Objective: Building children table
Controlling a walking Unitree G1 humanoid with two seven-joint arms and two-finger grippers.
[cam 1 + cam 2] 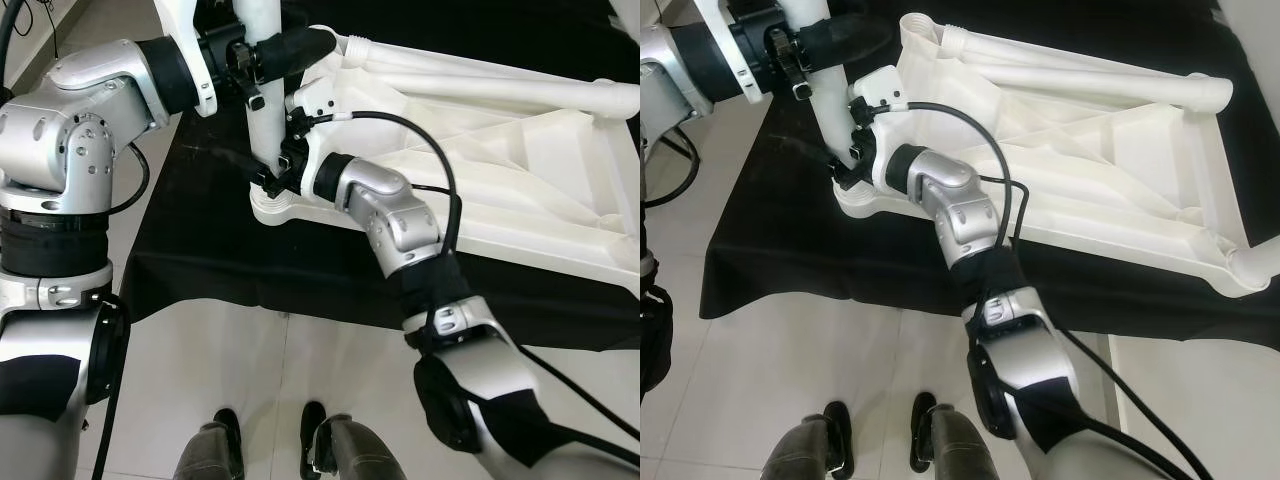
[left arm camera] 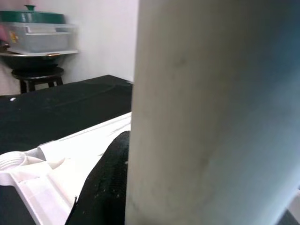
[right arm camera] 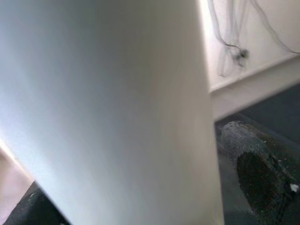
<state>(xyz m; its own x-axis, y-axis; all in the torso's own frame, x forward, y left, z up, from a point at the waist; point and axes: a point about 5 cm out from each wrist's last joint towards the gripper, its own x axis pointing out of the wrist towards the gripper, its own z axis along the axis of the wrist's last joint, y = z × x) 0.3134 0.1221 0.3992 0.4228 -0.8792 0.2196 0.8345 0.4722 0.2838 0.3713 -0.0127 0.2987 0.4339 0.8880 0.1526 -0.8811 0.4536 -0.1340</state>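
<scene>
A white plastic table top (image 1: 520, 190) lies upside down on a black cloth (image 1: 200, 250). At its near left corner a white table leg (image 1: 262, 110) stands upright in the corner socket (image 1: 280, 208). High on the leg, my left gripper (image 1: 265, 55) is shut around it; the left wrist view has the leg (image 2: 211, 112) close up beside one black finger (image 2: 105, 183). My right gripper (image 1: 272, 175) is open around the same leg just above the socket, and one of its fingers (image 3: 258, 173) lies against the leg (image 3: 108, 112).
Another white tube (image 1: 480, 90) lies across the far side of the table top, next to a threaded socket (image 1: 355, 42). Pale tiled floor (image 1: 300, 370) and my feet (image 1: 270, 440) are in front. A stool bearing a green-lidded box (image 2: 37, 33) stands by the wall.
</scene>
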